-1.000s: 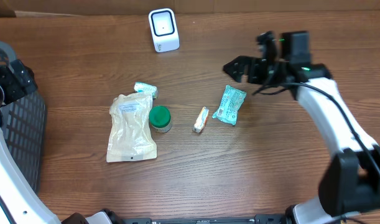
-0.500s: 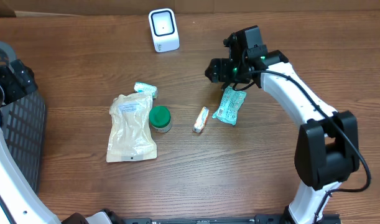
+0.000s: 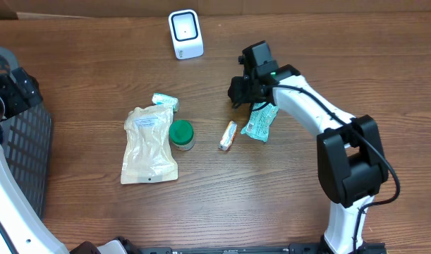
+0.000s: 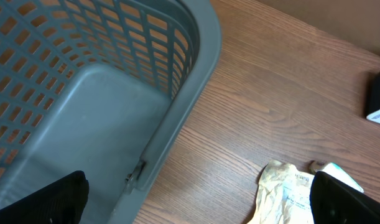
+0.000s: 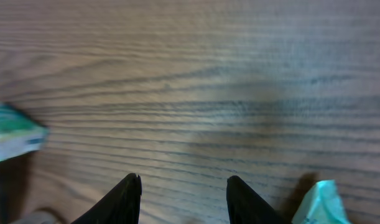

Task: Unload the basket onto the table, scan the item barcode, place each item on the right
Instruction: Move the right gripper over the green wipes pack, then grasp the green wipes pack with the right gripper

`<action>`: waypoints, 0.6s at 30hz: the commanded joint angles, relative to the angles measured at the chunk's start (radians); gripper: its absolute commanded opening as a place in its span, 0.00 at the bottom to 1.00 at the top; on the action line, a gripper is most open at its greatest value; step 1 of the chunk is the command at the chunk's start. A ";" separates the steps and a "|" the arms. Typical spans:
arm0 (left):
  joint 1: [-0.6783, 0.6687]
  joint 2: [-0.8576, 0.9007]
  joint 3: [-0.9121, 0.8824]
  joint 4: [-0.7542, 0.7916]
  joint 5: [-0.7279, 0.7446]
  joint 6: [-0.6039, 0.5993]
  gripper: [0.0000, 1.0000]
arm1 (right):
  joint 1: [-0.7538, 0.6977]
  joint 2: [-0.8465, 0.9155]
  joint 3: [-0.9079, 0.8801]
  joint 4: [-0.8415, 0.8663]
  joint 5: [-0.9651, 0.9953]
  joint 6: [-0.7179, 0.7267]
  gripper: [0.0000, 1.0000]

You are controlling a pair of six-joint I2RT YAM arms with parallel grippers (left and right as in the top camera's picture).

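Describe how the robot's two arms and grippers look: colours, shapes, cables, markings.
The right arm and left arm are white tubular links; the right has black joints, a thin black cable and a green light near its wrist. The right gripper and left gripper are black, each with two fingers.

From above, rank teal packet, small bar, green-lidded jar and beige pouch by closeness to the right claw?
From the right gripper:
1. teal packet, just below it.
2. small bar, lower left.
3. green-lidded jar, farther left.
4. beige pouch, leftmost.
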 commanded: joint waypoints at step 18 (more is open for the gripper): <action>0.002 -0.009 0.022 0.004 -0.007 0.012 1.00 | -0.052 0.022 -0.013 -0.207 0.315 0.189 0.43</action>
